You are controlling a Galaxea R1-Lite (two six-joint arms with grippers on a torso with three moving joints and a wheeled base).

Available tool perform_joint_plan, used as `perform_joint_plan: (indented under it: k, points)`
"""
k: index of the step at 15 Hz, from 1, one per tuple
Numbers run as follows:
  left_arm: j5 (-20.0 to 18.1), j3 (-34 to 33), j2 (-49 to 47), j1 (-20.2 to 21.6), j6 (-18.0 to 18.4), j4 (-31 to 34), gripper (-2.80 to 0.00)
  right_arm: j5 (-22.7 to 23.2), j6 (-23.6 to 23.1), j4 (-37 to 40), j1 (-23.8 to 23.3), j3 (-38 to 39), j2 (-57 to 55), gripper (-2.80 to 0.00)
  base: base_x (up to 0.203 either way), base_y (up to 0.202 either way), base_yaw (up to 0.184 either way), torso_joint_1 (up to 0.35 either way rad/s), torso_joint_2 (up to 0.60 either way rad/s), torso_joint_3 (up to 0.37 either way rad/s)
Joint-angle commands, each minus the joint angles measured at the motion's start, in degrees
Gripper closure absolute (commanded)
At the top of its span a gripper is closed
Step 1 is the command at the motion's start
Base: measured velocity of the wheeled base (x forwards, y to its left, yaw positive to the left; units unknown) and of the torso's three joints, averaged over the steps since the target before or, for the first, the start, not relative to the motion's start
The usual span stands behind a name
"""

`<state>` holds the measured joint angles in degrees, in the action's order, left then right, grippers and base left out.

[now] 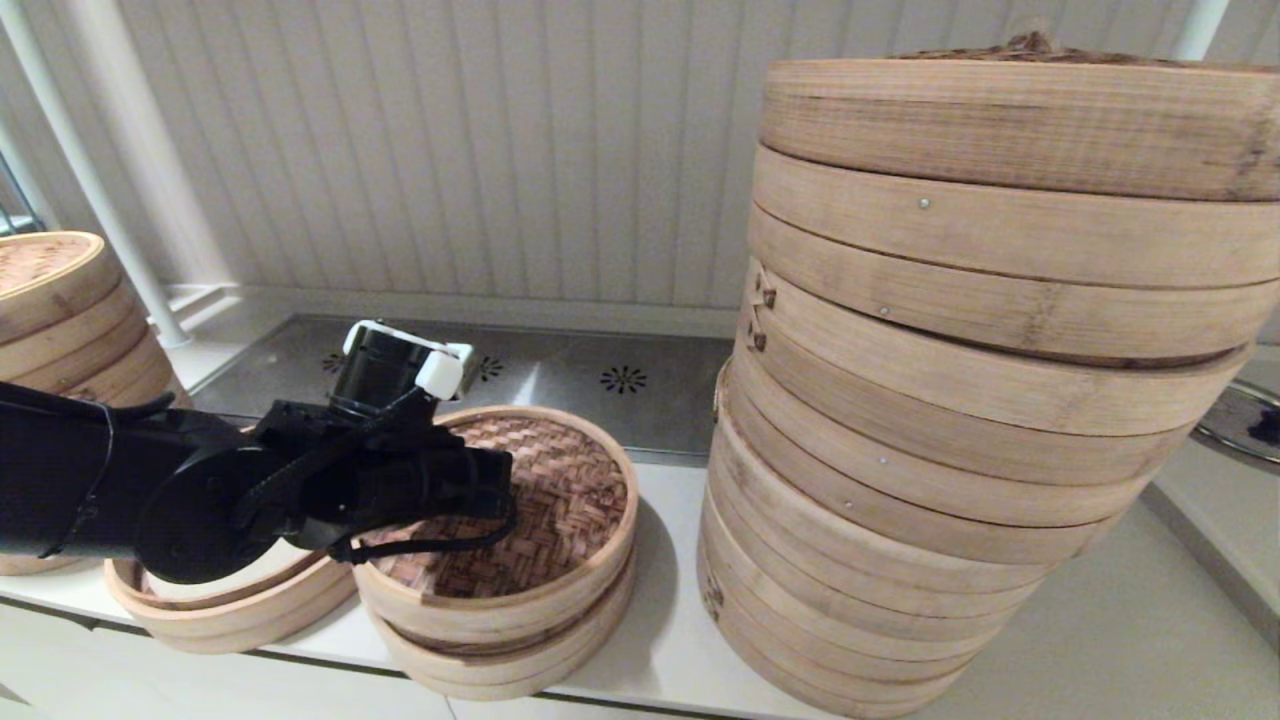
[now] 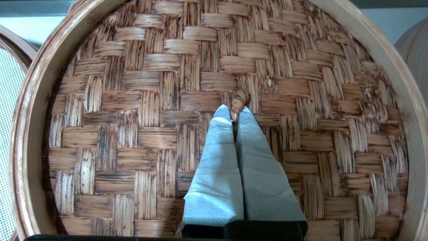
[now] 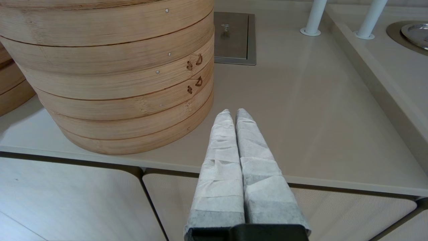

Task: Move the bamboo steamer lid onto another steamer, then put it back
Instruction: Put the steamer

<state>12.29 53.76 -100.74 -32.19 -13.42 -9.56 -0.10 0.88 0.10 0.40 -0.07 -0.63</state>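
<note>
The bamboo steamer lid [image 1: 570, 490], reddish-brown woven with a pale rim, lies over a small basket [image 1: 500, 655] at the counter's front centre. My left gripper [image 2: 236, 112] reaches onto the lid's middle and is shut on the tiny centre loop [image 2: 240, 99]. The weave and rim fill the left wrist view. Just to the lid's left is the other small steamer [image 1: 225, 615]; its white liner [image 2: 8, 134] shows partly under my left arm. My right gripper [image 3: 233, 112] is shut on nothing, off the counter's front edge to the right of the huge stack.
A huge stack of bamboo baskets [image 1: 980, 400] with a knotted lid [image 1: 1030, 45] stands right beside the small lid. A medium stack [image 1: 60, 310] sits at the far left. A metal grate panel [image 1: 600, 380] lies behind. White posts [image 3: 312, 16] rise at the back.
</note>
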Motion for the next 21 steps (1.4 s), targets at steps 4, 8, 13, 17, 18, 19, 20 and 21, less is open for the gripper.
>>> perform_joint_plan:
  k: [4, 8, 13, 17, 18, 19, 20, 21]
  points:
    - [0.1, -1.2, 0.5, -0.1, -0.1, -0.5, 0.00, 0.0, 0.0, 0.0, 0.0, 0.1, 0.0, 0.00, 0.000, 0.000, 0.000, 0.000, 0.00, 0.000]
    - [-0.1, -2.3, 0.8, -0.1, -0.3, -0.6, 0.00, 0.0, 0.0, 0.0, 0.0, 0.1, 0.0, 0.00, 0.000, 0.000, 0.000, 0.000, 0.00, 0.000]
    - [0.0, -3.9, -0.3, -0.1, -0.1, -4.0, 0.00, 0.0, 0.0, 0.0, 0.0, 0.0, 0.0, 0.00, 0.000, 0.000, 0.000, 0.000, 0.00, 0.000]
    - [0.0, -4.1, -0.5, -0.1, -0.1, -4.4, 0.00, 0.0, 0.0, 0.0, 0.0, 0.0, 0.0, 0.00, 0.000, 0.000, 0.000, 0.000, 0.00, 0.000]
    - [0.0, -4.2, -0.5, -0.1, -0.1, -4.4, 0.00, 0.0, 0.0, 0.0, 0.0, 0.0, 0.0, 0.00, 0.000, 0.000, 0.000, 0.000, 0.00, 0.000]
    - [0.0, -4.2, -0.5, -0.1, -0.1, -4.4, 0.00, 0.0, 0.0, 0.0, 0.0, 0.0, 0.0, 0.00, 0.000, 0.000, 0.000, 0.000, 0.00, 0.000]
    - [0.0, -4.3, -0.5, -0.1, -0.1, -4.4, 0.00, 0.0, 0.0, 0.0, 0.0, 0.1, 0.0, 0.00, 0.000, 0.000, 0.000, 0.000, 0.00, 0.000]
    - [0.1, -4.5, -0.5, -0.1, 0.0, -4.4, -2.80, 0.0, 0.0, 0.1, 0.0, 0.1, 0.0, 0.00, 0.000, 0.000, 0.000, 0.000, 0.00, 0.000]
